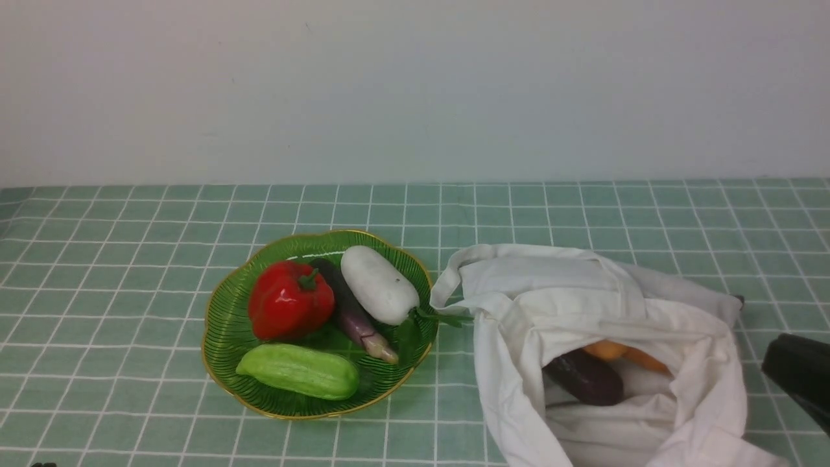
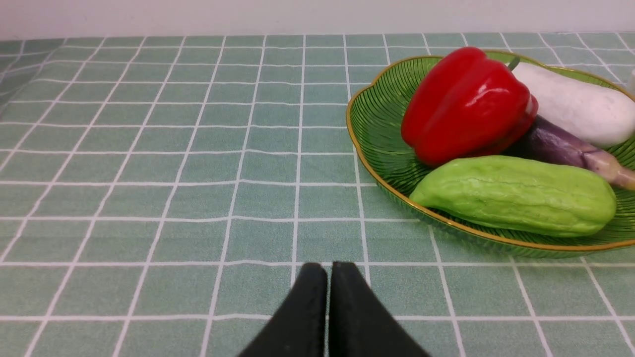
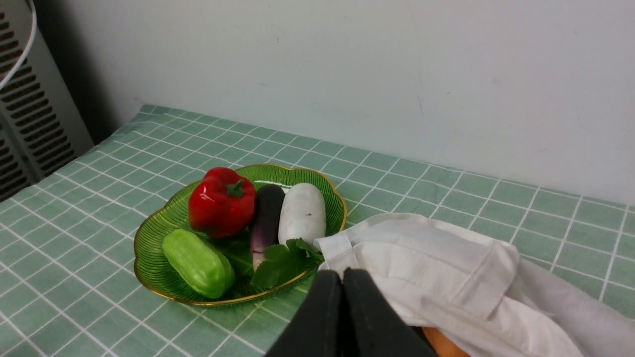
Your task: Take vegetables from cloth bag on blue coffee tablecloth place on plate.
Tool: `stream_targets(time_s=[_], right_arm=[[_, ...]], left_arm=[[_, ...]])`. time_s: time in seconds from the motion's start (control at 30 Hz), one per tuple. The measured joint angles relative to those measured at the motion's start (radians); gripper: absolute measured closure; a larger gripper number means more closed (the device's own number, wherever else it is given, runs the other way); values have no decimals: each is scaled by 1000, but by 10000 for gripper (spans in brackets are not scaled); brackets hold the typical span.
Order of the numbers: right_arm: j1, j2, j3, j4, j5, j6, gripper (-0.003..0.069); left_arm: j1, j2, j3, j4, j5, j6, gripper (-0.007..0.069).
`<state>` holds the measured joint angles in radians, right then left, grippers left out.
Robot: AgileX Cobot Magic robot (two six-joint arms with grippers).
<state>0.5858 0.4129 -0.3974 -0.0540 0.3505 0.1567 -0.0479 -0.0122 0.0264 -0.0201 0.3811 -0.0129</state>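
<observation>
On the green plate (image 1: 220, 337) lie a red bell pepper (image 1: 288, 299), a purple eggplant (image 1: 355, 316), a white radish (image 1: 378, 284) and a green gourd (image 1: 298, 371). To its right the white cloth bag (image 1: 583, 298) lies open toward me, with a dark eggplant (image 1: 583, 379) and an orange tuber (image 1: 624, 354) inside. My right gripper (image 3: 342, 275) is shut and empty, just in front of the bag (image 3: 446, 267), and shows at the right edge (image 1: 778, 366). My left gripper (image 2: 327, 267) is shut and empty, low over the tablecloth (image 2: 149, 148), short of the plate (image 2: 377, 129).
The checked tablecloth (image 1: 130, 259) covers the whole table up to a pale wall (image 1: 415, 91). A bag strap (image 1: 447, 285) curls against the plate's right rim. A slatted grey appliance (image 3: 25, 129) stands past the table's far left corner.
</observation>
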Motion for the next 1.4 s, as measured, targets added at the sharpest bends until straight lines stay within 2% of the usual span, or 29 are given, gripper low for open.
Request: stream_targets(time_s=[0.2, 0.3, 0.37, 0.5, 0.7, 0.87, 1.4], right_arm=[[0, 0, 4, -1, -6, -6, 673], [-27, -29, 54, 3, -23, -56, 673], [-75, -63, 94, 22, -25, -97, 673], [-236, -173, 188, 84, -24, -157, 673], [-472, -352, 338, 87, -20, -189, 673], [-565, -420, 415, 85, -7, -188, 673], [-588, -421, 424, 81, 6, -184, 673]], left_arm=[[0, 0, 0, 0, 0, 0, 632], [0, 0, 0, 0, 0, 0, 632], [0, 0, 0, 0, 0, 0, 632], [0, 0, 0, 0, 0, 0, 632], [0, 0, 0, 0, 0, 0, 632], [0, 0, 0, 0, 0, 0, 632], [0, 0, 0, 0, 0, 0, 632]])
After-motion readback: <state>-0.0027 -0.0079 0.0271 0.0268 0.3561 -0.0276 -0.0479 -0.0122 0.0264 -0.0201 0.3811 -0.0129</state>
